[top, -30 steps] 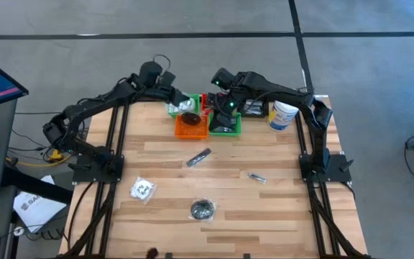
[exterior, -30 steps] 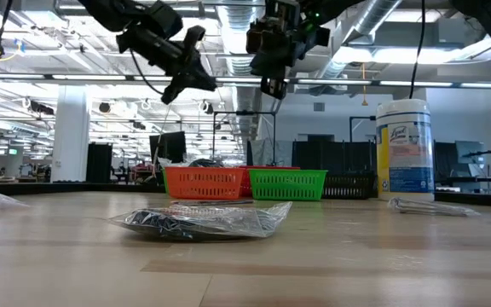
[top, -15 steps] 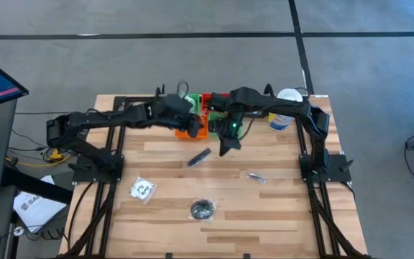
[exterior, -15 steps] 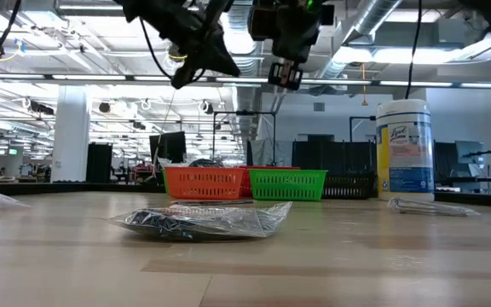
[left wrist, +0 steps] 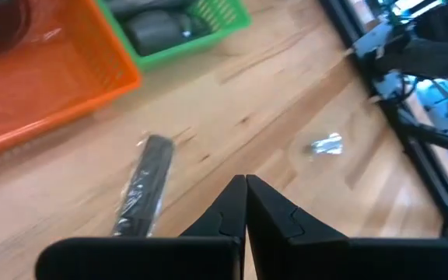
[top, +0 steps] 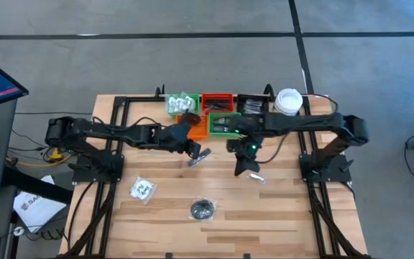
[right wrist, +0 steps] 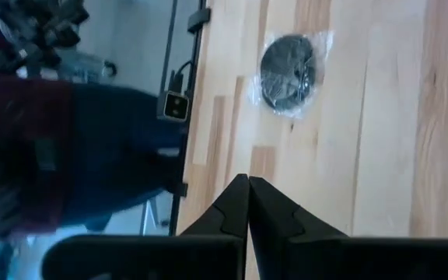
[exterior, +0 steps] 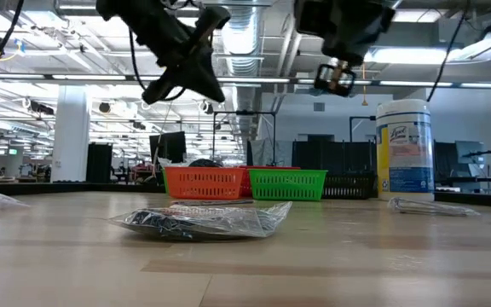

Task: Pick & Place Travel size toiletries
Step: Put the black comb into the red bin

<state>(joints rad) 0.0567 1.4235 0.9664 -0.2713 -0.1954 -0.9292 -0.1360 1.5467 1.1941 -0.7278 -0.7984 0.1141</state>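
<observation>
Nearest the lower edge of the high view, a black round piece in plastic (top: pixel 203 209) lies on the table (top: pixel 286 216), with a clear packet with white contents (top: pixel 143 189) up and to its left. Neither is touched.

Toward the middle of the frame, a slim silvery sachet (top: pixel 256 177) lies just below the right gripper (top: pixel 241 168), whose fingers press together in its wrist view, holding nothing. Left of it, the left gripper (top: pixel 192 149) hangs just beside a dark slim tube (top: pixel 200 157), its fingers likewise closed and empty.

At the upper centre stand the trays: orange tray (top: pixel 198 129), green tray (top: pixel 225 124), and behind them a second green tray (top: pixel 180 106), a red tray (top: pixel 217 101) and a black tray (top: pixel 252 106), several already holding items. The white canister (top: pixel 287 101) stands at the upper right.

Risks, as I judge them: both grippers are shut, so coming down on tube or sachet without opening would only push it across the wood. The thin, flat sachet gives little to grip and may slip. The arms work close together and could collide at mid-table.

Compared with half a second ago, both arms have stretched away from the trays toward the lower half of the frame: the right gripper has come from beside the green tray to the sachet, the left from the orange tray to the tube. The loose items have not moved.
</observation>
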